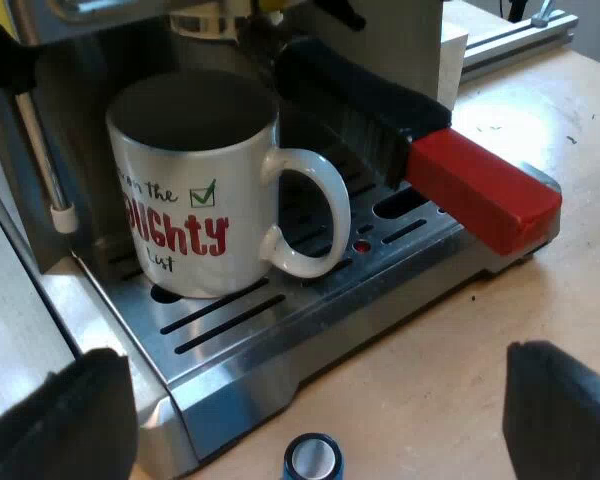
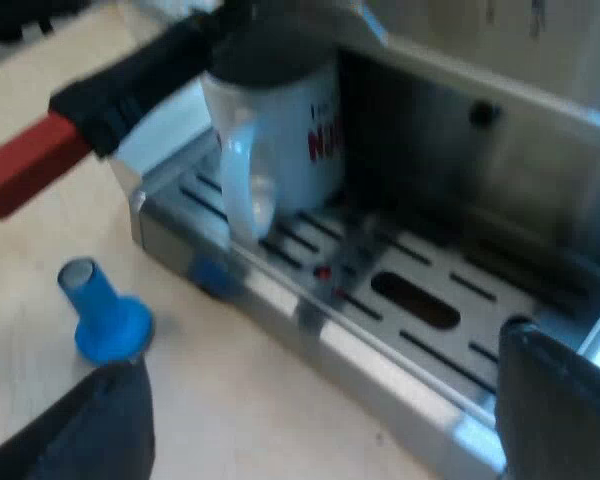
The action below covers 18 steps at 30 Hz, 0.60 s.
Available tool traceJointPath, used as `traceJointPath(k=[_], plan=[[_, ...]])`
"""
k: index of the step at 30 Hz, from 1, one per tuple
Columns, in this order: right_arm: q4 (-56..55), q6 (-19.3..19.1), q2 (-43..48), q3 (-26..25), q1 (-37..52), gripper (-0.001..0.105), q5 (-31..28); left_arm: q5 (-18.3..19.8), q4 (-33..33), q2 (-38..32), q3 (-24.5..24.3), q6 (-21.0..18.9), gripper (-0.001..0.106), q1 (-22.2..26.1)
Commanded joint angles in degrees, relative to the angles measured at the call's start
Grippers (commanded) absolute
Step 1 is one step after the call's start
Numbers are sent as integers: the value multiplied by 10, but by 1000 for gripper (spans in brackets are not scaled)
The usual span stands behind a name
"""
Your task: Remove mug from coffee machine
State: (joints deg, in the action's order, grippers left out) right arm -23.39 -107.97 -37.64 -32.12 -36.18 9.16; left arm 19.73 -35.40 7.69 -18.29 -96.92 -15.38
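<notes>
Left wrist view shows the mug standing on the drip tray; the left gripper and right gripper hold their fingers wide, empty.

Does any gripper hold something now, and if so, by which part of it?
Nothing is held. The left gripper and the right gripper are both open, and the mug stands free on the drip tray of the machine.
</notes>
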Motion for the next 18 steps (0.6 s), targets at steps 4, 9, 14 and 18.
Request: traceJointPath(k=[4,9,14,18], plan=[[77,-25,-36,7,-2,71,7,4,10,0,-2,0,77,-3],[100,-30,-63,7,-2,71,24,4,10,0,-2,0,77,-3],[141,-34,-110,7,-20,71,28,4,10,0,-2,0,77,-3],[178,-34,-147,7,-65,71,16,4,12,0,-2,0,77,-3]])
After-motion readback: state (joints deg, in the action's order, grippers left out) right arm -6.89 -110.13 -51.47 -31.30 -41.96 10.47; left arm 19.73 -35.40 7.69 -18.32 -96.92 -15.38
